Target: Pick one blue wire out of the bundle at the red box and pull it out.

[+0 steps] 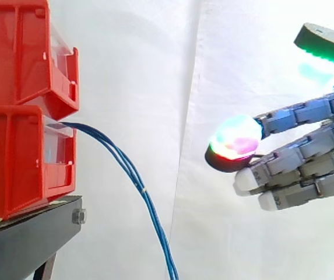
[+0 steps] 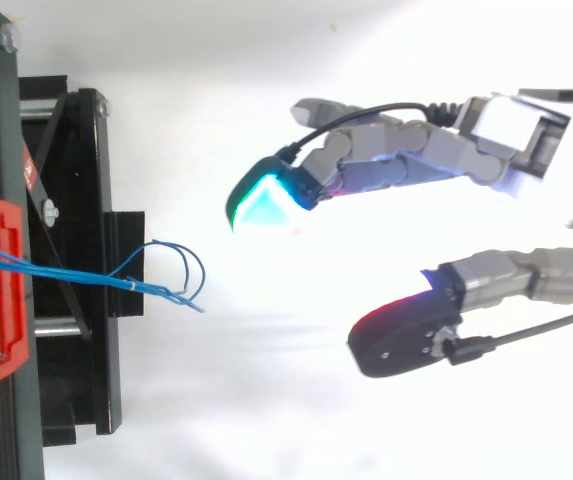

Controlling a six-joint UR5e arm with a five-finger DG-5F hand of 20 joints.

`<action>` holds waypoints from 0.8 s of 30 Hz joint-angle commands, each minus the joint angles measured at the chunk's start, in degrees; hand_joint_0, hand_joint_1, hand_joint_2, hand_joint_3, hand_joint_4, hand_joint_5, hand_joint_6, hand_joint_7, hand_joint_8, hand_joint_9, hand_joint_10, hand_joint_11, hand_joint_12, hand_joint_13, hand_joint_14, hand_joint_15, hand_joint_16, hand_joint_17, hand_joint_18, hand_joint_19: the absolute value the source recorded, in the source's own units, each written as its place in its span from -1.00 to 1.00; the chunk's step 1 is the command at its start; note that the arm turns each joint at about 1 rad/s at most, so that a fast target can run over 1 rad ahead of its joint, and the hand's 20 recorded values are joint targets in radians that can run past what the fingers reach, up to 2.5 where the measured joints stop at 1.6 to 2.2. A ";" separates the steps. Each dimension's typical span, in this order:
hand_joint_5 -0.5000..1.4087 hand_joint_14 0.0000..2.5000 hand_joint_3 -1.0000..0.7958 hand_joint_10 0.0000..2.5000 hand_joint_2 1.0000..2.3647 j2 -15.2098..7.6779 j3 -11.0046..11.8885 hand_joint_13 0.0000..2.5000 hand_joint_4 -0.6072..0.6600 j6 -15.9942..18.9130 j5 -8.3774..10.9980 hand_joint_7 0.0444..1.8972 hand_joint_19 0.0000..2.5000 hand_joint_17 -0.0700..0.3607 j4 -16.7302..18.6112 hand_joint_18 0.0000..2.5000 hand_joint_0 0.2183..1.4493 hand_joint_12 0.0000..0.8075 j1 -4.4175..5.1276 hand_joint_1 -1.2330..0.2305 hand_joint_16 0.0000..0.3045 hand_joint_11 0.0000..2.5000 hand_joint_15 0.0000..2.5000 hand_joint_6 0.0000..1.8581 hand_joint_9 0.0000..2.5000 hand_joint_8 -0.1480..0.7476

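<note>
Right of the red box [image 1: 15, 157], in the side view, the hand [image 1: 306, 169] hangs in the air with its fingers stretched toward the box, loosely apart and holding nothing. Its glowing fingertips [image 1: 235, 140] are well apart from the blue wires [image 1: 133, 175]. These leave the front of the box, just under a second red box [image 1: 15, 52] stacked on it. They sag down and to the right, past the black stand [image 1: 27, 245] beneath the box.

From above, the wires [image 2: 76, 273] run rightward out of the red box [image 2: 16, 215] across the stand [image 2: 76, 200] and end in a loose loop. The hand [image 2: 416, 160] sits well to the right of the box, its fingers and thumb [image 2: 506, 275] spread wide with nothing between them.

By my reading, the task has hardly begun. The bundle lies together and untouched, so closing in, pinching a single wire and pulling it free of the box are all left to do.
</note>
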 commanded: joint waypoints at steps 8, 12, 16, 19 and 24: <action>-0.64 -1.00 -0.44 -0.99 -1.00 -3.55 0.56 -0.94 0.38 -3.03 3.08 -0.21 -0.84 -0.02 6.62 -1.00 -0.54 -0.10 0.25 -0.12 -0.59 -0.84 -0.92 -0.46 -0.57 -0.03; -0.64 -1.00 -0.44 -0.99 -1.00 -4.70 0.91 -0.94 0.38 -3.30 3.52 -0.21 -0.84 -0.02 8.99 -1.00 -0.54 -0.10 0.43 -0.11 -0.59 -0.84 -0.92 -0.46 -0.57 -0.02; -0.63 -1.00 -0.44 -0.99 -1.00 -4.70 0.91 -0.93 0.38 -4.53 5.01 -0.21 -0.83 -0.03 10.66 -1.00 -0.54 -0.10 0.52 -0.10 -0.59 -0.84 -0.92 -0.46 -0.56 -0.03; -0.63 -1.00 -0.44 -0.99 -1.00 -4.70 0.91 -0.93 0.38 -6.37 6.94 -0.21 -0.83 -0.03 11.37 -1.00 -0.54 -0.10 0.69 -0.10 -0.59 -0.84 -0.91 -0.46 -0.56 -0.03; -0.63 -1.00 -0.44 -0.99 -1.00 -5.05 0.91 -0.92 0.37 -8.31 9.41 -0.21 -0.83 -0.03 12.51 -1.00 -0.54 -0.10 1.13 -0.10 -0.59 -0.83 -0.91 -0.46 -0.56 -0.03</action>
